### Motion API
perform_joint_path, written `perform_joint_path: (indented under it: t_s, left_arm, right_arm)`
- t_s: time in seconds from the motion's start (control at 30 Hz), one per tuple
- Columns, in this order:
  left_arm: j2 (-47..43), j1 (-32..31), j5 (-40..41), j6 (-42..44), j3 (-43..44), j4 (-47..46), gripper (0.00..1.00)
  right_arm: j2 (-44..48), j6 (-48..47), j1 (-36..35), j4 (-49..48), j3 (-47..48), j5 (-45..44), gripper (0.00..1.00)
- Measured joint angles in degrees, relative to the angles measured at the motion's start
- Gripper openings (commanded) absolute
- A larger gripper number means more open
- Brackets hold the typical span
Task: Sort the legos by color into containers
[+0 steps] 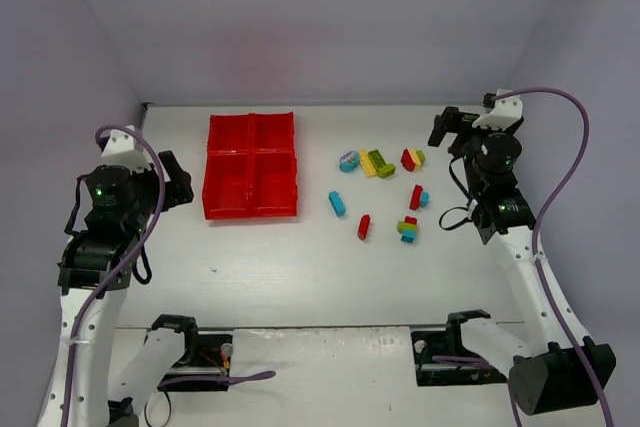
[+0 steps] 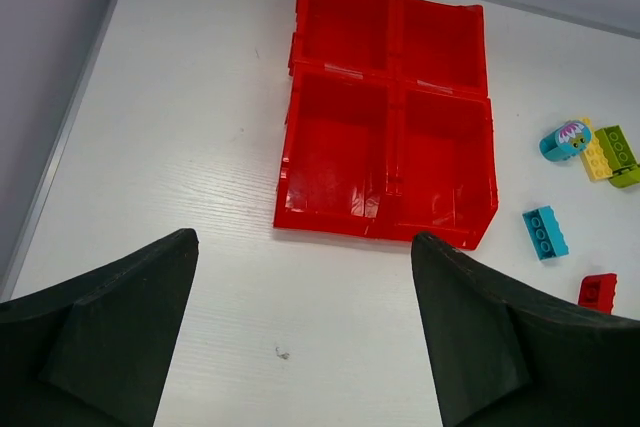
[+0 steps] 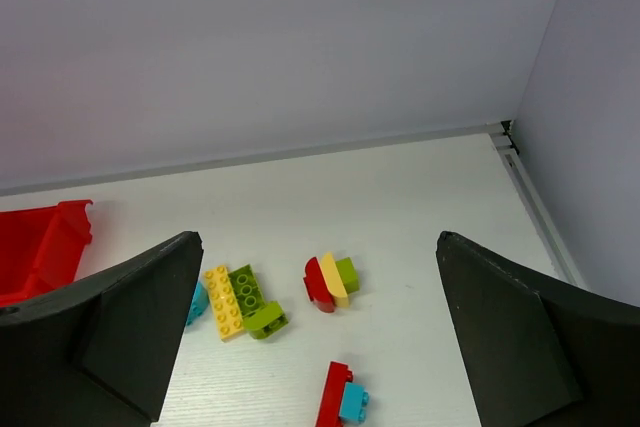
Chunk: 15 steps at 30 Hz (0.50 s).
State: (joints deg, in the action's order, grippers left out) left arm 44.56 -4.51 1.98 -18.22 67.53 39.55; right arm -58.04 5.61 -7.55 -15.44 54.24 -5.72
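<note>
On the white desk (image 1: pixel 300 267), small cyan, yellow, green and red plastic lego bricks (image 1: pixel 377 163) lie scattered just right of the translucent red four-compartment plastic tray (image 1: pixel 251 152), while the left fingers (image 2: pixel 95 337) and right fingers (image 3: pixel 110 337) stand spread wide, holding nothing.

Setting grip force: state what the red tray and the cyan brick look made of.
Red tray: probably thin translucent plastic, glossy; pale highlights streak its floor. Cyan brick: seemingly hard moulded plastic, opaque and smooth; crisp studs on top.
</note>
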Motion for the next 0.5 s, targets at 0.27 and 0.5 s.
perform_joint_path:
  t_s: [0.27, 0.5]
  left_arm:
    - [0.7, 0.0, 0.9, 0.0, 0.0, 0.0, 0.81]
    - [5.2, 0.0, -1.5, 0.0, 0.2, 0.0, 0.81]
  right_arm:
    - [-0.2, 2.0, 0.0, 0.0, 0.1, -1.4, 1.0]
    - [-2.7, 5.0, 0.0, 1.3, 0.1, -1.6, 1.0]
